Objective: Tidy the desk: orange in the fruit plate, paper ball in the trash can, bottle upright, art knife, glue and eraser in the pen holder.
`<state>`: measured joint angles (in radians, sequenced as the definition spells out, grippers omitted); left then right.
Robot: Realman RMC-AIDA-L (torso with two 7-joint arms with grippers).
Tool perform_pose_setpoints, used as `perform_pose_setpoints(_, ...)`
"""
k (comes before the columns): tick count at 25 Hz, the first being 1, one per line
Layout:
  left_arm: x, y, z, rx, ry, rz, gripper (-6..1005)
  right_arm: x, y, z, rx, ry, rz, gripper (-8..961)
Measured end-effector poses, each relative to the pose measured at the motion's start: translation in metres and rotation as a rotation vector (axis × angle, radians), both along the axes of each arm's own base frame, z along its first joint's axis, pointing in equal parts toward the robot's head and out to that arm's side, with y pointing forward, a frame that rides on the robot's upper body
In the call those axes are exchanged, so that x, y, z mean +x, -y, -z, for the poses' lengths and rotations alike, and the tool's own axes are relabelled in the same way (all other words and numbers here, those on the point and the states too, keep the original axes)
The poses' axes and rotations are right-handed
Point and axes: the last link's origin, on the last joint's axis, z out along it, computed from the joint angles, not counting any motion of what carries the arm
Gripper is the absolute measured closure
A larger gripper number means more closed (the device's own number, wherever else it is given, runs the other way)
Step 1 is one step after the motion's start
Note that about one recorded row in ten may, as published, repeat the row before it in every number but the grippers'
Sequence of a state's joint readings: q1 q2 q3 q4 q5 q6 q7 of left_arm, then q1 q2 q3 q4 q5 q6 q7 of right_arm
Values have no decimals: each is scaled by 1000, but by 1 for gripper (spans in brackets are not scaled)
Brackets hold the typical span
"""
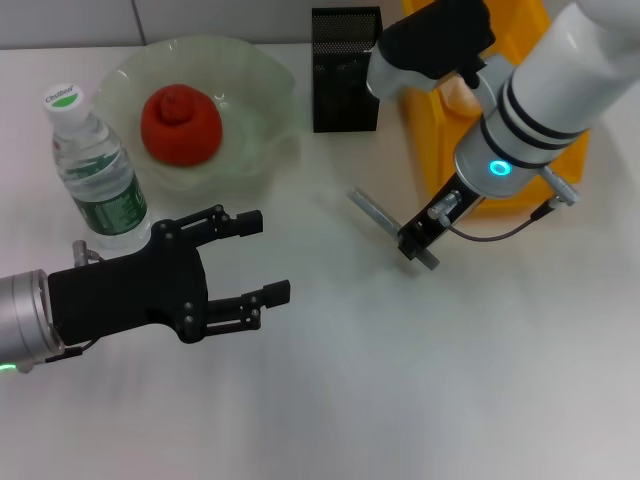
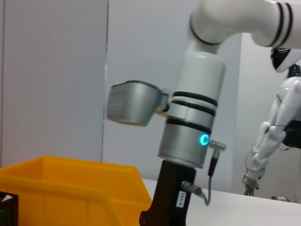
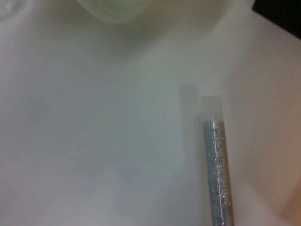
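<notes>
At the upper left of the head view we saw the bottle (image 1: 95, 170) upright beside the fruit plate (image 1: 262, 90) holding the orange (image 1: 180, 124). Lower left, the left gripper (image 1: 266, 258) hung spread, holding nothing. Centre-right, below the pen holder (image 1: 345, 70), the right gripper (image 1: 420, 243) pinched the glue (image 1: 375, 211).

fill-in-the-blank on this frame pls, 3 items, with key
1. The orange lies in the ____.
2. The water bottle stands ____ beside the plate.
3. The right gripper is shut on a glitter ____.

Missing words: plate; upright; tube

The left gripper is open, holding nothing.
</notes>
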<state>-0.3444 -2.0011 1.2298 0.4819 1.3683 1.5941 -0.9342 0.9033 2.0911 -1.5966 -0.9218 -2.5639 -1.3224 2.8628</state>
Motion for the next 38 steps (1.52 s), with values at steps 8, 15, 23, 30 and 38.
perform_pose_setpoints(8, -2, 1, 0, 8, 6, -16, 181, 2, 15, -10, -7, -158, -92, 808)
perform_pose_setpoints(15, -4, 1, -3, 19, 13, -36, 181, 18, 29, -14, 22, -302, -167, 808)
perform_pose_setpoints(23, -5, 0, -3, 25, 17, -43, 180, 42, 36, -30, 95, -551, -250, 807)
perform_pose_setpoints(30, -3, 0, -3, 36, 35, -49, 180, 57, 43, -37, 160, -733, -399, 807)
perform_pose_setpoints(38, -2, 0, -1, 29, 41, -55, 181, 67, 39, -36, 329, -881, -604, 808)
